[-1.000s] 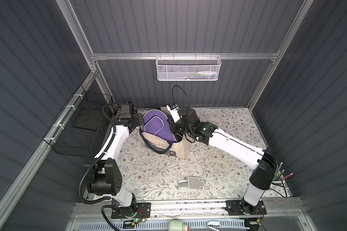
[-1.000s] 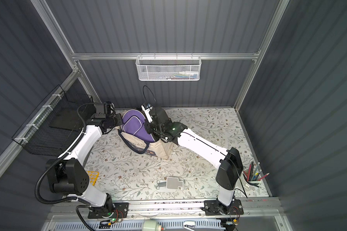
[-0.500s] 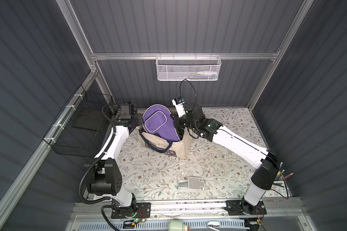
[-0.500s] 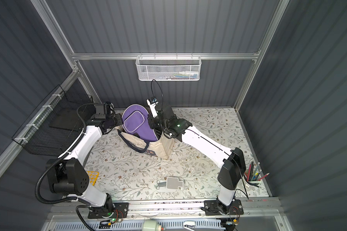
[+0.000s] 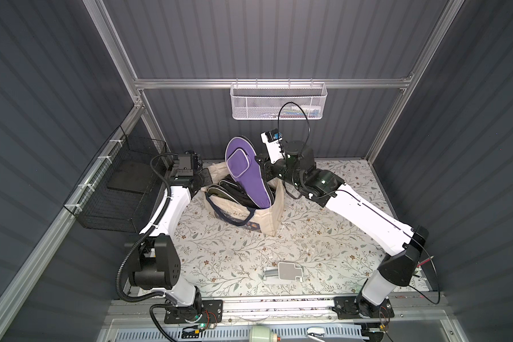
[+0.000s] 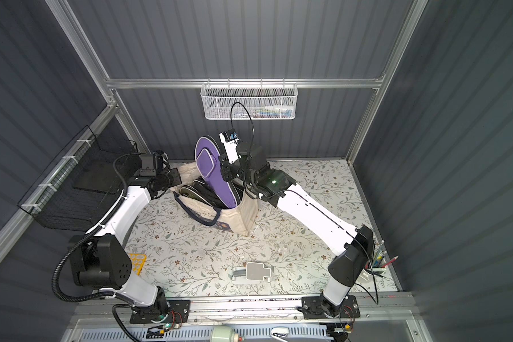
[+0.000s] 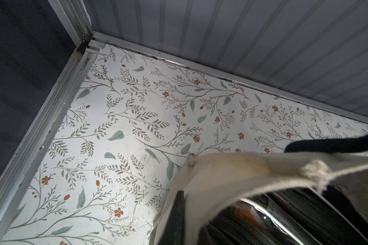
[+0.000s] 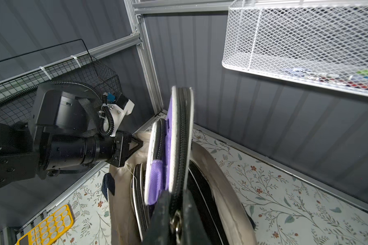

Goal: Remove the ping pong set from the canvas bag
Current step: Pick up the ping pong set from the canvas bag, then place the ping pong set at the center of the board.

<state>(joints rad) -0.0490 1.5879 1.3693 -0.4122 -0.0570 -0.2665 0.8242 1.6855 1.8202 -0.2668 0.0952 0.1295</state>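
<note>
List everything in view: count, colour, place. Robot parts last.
bag: one, cream with navy handles, far middle of table
paddle case: one, purple, upright, lower end in the bag
zipped case: at least one, black, inside the bag
mesh basket: one, white, back rail
wire basket: one, black, left wall
plastic part: one, grey, table front
calculator: one, yellow, front left corner
pencil holder: one, pale, front right corner
table: one, white floral, underneath all
left tool: one, black, shut on the bag's rim
right tool: one, black, shut on the paddle case
</note>
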